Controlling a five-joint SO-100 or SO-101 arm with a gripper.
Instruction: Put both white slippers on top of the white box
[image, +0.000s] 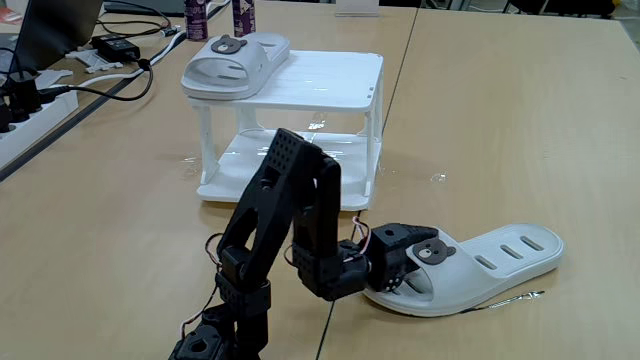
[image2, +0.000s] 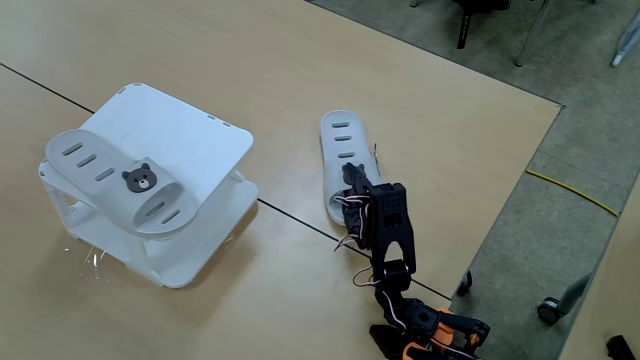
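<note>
- Slipper 1 (image: 232, 63) lies on the box (image: 330, 85) top, at its left end in a fixed view (image2: 120, 182), bear badge up.
- Slipper 2 (image: 480, 268) rests flat on the table (image: 500, 130), well apart from the box (image2: 190, 135), toe toward my arm (image: 290, 220).
- My gripper (image: 408, 268) sits low at slipper 2's strap, over the toe opening; the bear badge (image: 430, 251) shows just beside it.
- I cannot tell whether my jaws are spread or pinching the strap; my arm (image2: 385, 225) hides them from above, covering the near end of slipper 2 (image2: 343, 150).

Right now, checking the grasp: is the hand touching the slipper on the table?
Touching: in a fixed view the hand sits at the strap of the slipper on the table, no gap visible.
</note>
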